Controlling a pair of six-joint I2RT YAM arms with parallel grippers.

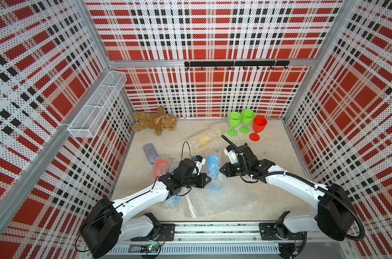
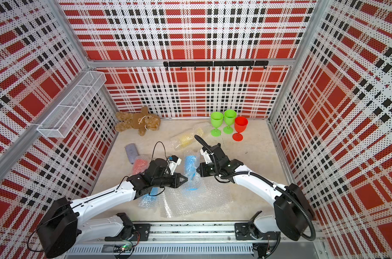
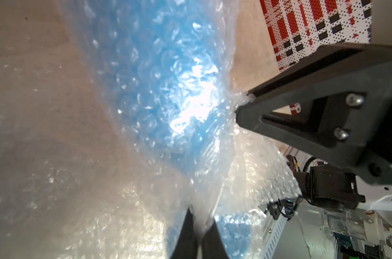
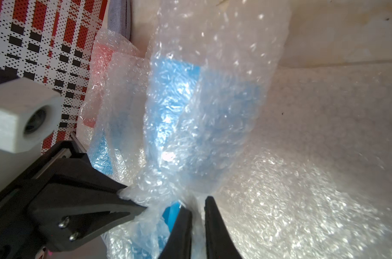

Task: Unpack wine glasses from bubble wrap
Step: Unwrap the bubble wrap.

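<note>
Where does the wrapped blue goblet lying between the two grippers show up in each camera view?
In a top view: wrapped blue goblet, near picture centre.
In a top view: same, near centre.
Left wrist: fills the middle.
Right wrist: middle of the picture.
Shared landmark: left gripper pinching its bubble wrap.

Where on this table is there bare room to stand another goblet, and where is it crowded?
Bare: the right side, between the red goblet, the right arm and the right wall; the back strip between the teddy and the yellow bundle. Crowded: centre and front, with the blue bundle, red bundle, grey case, loose sheets and the left arm.
</note>
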